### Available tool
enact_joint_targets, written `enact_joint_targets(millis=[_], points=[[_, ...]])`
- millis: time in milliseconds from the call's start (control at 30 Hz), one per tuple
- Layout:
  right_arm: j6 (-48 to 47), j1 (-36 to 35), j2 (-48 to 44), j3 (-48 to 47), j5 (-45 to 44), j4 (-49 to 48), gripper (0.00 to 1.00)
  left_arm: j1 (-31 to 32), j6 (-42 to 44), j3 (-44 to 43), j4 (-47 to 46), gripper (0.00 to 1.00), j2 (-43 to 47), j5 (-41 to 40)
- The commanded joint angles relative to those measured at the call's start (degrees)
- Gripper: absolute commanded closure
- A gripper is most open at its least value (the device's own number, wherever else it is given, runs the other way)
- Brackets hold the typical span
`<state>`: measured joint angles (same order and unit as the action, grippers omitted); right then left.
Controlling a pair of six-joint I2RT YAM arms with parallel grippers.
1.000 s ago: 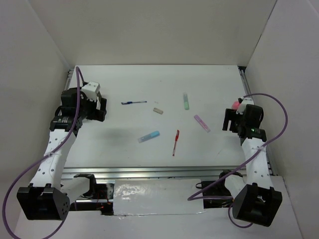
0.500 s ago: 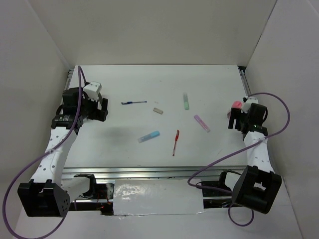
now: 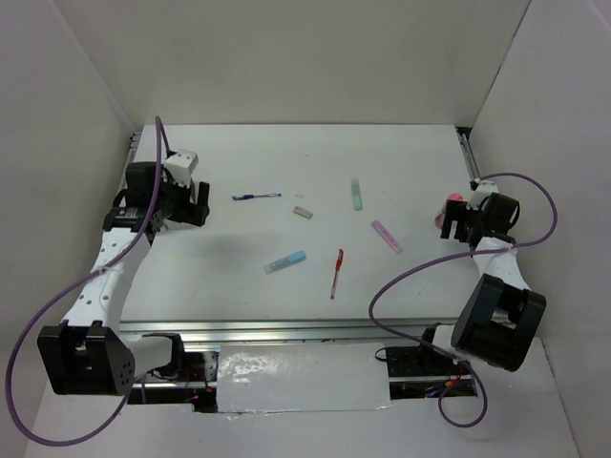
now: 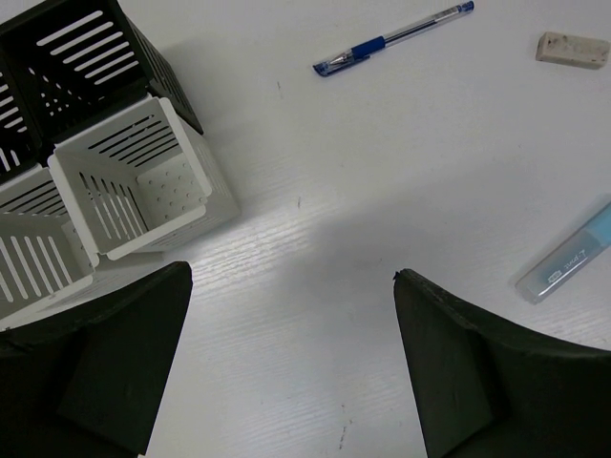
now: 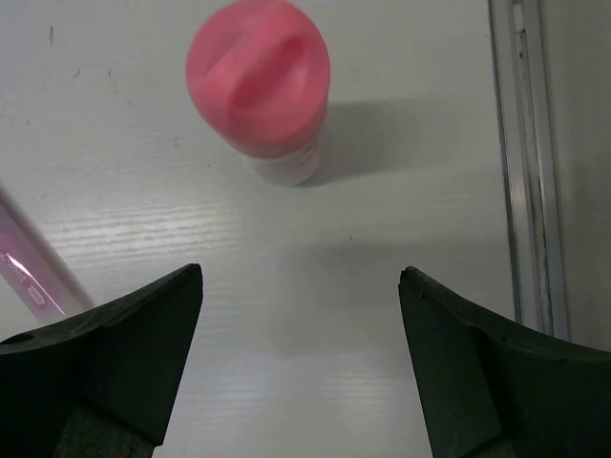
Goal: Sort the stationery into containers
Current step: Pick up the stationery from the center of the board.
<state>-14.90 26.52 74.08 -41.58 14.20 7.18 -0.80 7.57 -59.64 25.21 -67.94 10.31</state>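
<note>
Left gripper [image 4: 291, 286]: jaws spread wide, nothing between them, hovering over the table [image 4: 315, 191] beside a white slotted bin [image 4: 172, 191]. To its right lies the light-blue marker [image 4: 573, 258]. Likely light, stiff, smooth-barrelled, prone to roll; I'd pinch across mid-barrel. Farther on, the blue pen [image 4: 391, 40] is thin and low, so it wants fingertips right down at the surface. The eraser [image 4: 571, 50] is near it.

Right gripper [image 5: 301, 277]: also spread, empty. A pink-capped tube [image 5: 258, 81] stands upright just ahead and probably tips easily.

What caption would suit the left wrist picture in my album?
Open left gripper near white slotted bins, blue pen, eraser and light-blue marker.
</note>
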Motion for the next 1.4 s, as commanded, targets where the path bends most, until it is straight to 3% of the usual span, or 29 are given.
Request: enact_joint_targets(millis=[0,600,1067,1167,1367], points=[[-0.4,0.37,3.77,-4.19,3.03,-6.91,0.1,0.36,0.6,-2.68,-2.1,0.01,-1.22,-0.55],[2.59,-2.35,17.49,-17.12,6.37,-8.24,0.13,0.27,0.87,-4.26,-2.45,0.01,-6.24,-1.34],[1.45,-4.02,19.0,-16.7,5.58,-7.79,0.23,0.27,1.3,-4.96,-2.27,0.01,-7.29,-1.43],[1.27,-3.94,18.29,-15.37,4.79,-8.59,0.3,0.27,1.3,-4.88,-2.27,0.01,-6.94,-1.34],[-0.66,-4.02,18.9,-19.57,5.49,-1.93,0.56,0.27,0.86,-5.4,-2.71,0.01,-6.5,-0.9]])
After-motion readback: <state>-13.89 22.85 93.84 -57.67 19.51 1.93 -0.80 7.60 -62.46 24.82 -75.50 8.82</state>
